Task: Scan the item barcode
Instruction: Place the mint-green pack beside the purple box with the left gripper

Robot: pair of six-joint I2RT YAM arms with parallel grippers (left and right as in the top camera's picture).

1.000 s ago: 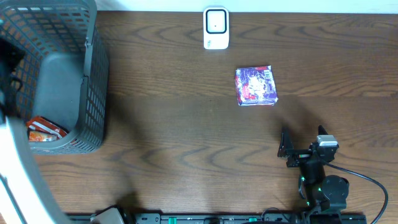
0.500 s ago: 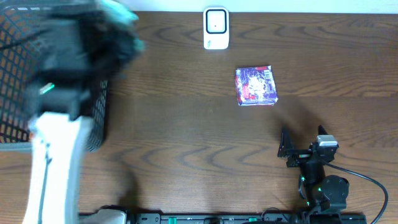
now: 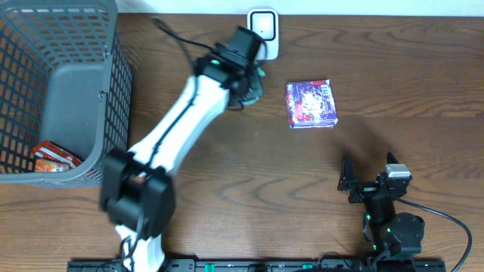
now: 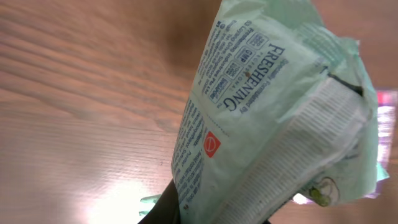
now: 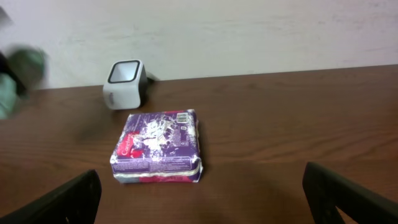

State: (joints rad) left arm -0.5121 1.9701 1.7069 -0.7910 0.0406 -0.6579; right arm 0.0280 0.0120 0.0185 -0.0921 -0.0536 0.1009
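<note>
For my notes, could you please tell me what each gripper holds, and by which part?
The left gripper holds a pale green packet by one end; the right gripper is open and empty.

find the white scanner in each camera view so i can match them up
Overhead: the white scanner sits top centre, its lower left part hidden by the left arm.
Left wrist: not in it; the green packet fills much of the picture.
Right wrist: the scanner is upper left, window facing up.
Shared landmark: the purple packet, right of and nearer than the scanner overhead, just in front of it in the right wrist view.
</note>
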